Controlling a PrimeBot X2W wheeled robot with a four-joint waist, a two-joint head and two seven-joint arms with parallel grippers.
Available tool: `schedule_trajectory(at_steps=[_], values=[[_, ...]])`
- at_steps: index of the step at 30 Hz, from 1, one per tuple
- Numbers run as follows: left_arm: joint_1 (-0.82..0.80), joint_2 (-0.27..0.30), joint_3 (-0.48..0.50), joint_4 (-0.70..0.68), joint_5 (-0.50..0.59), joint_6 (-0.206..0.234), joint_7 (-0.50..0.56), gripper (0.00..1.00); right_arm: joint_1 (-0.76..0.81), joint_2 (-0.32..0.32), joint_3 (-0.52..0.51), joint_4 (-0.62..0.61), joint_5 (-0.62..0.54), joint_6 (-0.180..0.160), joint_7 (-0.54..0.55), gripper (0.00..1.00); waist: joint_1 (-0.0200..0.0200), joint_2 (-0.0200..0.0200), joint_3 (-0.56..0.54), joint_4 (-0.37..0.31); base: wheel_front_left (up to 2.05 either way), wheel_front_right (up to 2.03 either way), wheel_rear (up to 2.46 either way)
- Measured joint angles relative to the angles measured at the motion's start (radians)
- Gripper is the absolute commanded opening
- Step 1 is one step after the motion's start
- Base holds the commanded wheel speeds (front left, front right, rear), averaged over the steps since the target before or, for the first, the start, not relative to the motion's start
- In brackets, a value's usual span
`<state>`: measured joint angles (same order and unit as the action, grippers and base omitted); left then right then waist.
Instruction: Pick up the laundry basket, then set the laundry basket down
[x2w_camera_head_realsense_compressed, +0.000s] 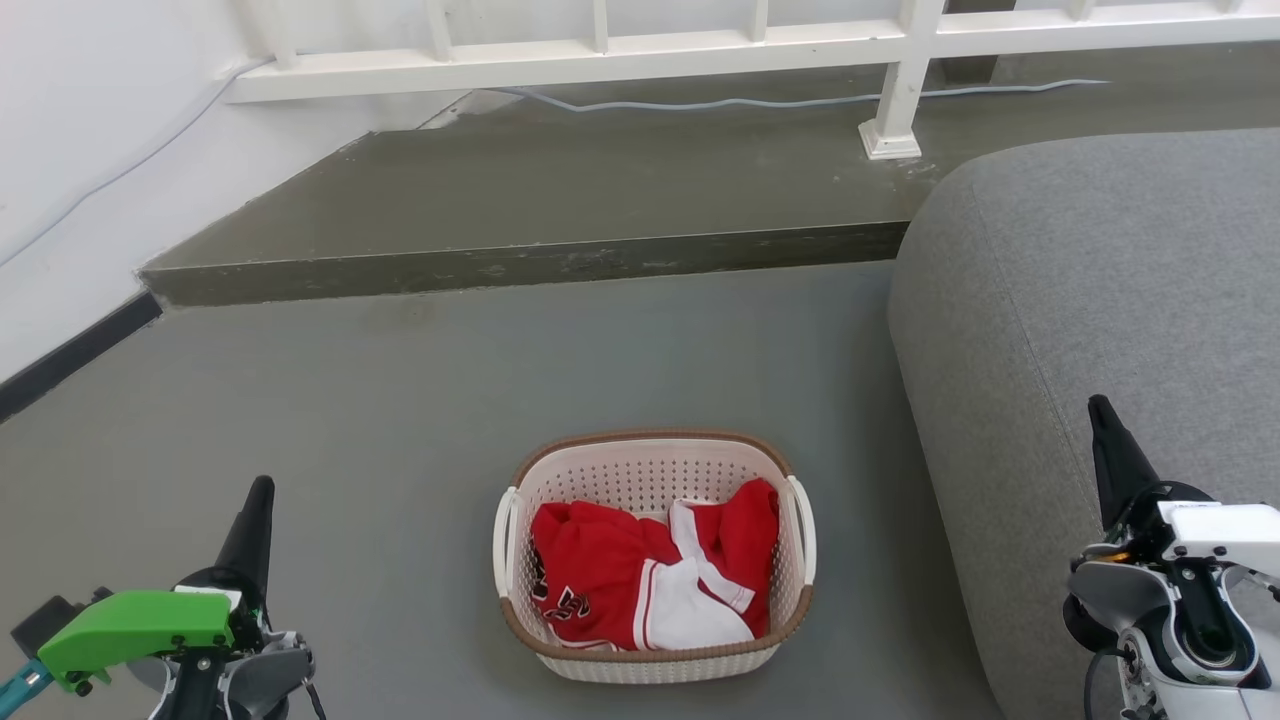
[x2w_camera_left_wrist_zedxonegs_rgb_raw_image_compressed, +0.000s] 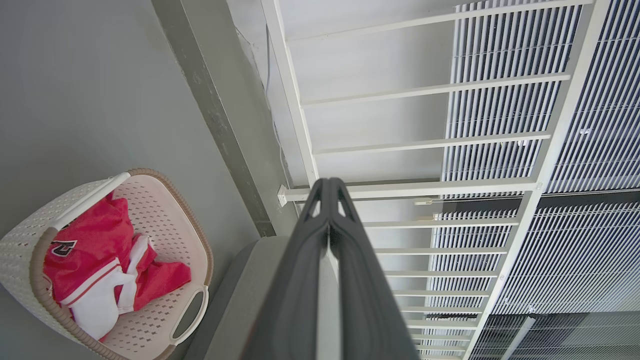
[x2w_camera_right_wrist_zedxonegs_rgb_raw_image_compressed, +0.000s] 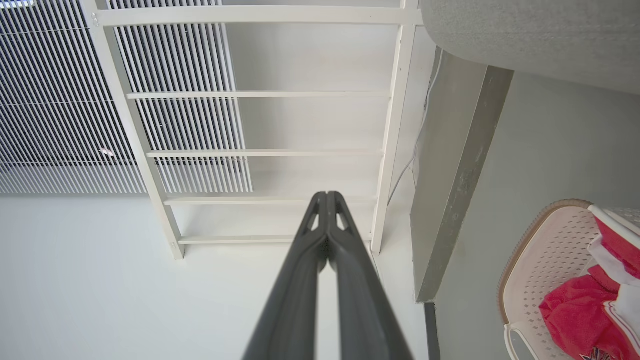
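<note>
The laundry basket (x2w_camera_head_realsense_compressed: 640, 470) sits at lower centre. The left gripper (x2w_camera_head_realsense_compressed: 260, 492), lower left, and right gripper (x2w_camera_head_realsense_compressed: 1102, 410), lower right, have fingers pressed together, empty.

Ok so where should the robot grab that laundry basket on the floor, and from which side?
Probably by its two white loop handles: left handle with the left gripper, right handle with the right gripper, each coming from its own side. The laundry basket sits upright between them, clothes filling its middle; both grippers are shut, so open them first.
</note>
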<state>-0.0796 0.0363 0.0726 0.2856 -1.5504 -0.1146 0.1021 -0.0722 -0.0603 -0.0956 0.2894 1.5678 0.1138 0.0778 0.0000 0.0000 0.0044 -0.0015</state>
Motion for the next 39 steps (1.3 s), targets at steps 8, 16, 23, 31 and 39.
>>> schedule_trajectory(at_steps=[8,16,23,31,39], values=[[0.000,0.000,0.016,-0.003,-0.049,-0.008,0.012,0.00,0.000,0.005,-0.019,-0.003,0.044,0.001,0.012,0.00,0.0000,0.0000,-0.002,0.001,0.00,0.00,0.00],[0.000,0.000,0.016,-0.004,-0.050,-0.008,0.012,0.00,0.000,0.006,-0.020,-0.003,0.044,0.001,0.012,0.00,0.0000,0.0000,-0.002,0.001,0.00,0.00,0.00],[0.000,0.000,0.016,-0.004,-0.050,-0.008,0.012,0.00,0.000,0.006,-0.020,-0.003,0.044,0.001,0.012,0.00,0.0000,0.0000,-0.002,0.001,0.00,0.00,0.00],[0.000,0.000,0.016,-0.005,-0.050,-0.008,0.012,0.00,0.000,0.006,-0.020,-0.003,0.044,0.001,0.012,0.00,0.0000,0.0000,-0.002,0.001,0.00,0.00,0.00],[0.000,0.000,0.016,-0.005,-0.050,-0.008,0.012,0.00,0.000,0.007,-0.021,-0.004,0.044,0.001,0.013,0.00,0.0000,0.0000,-0.002,0.001,0.00,0.00,0.00]])
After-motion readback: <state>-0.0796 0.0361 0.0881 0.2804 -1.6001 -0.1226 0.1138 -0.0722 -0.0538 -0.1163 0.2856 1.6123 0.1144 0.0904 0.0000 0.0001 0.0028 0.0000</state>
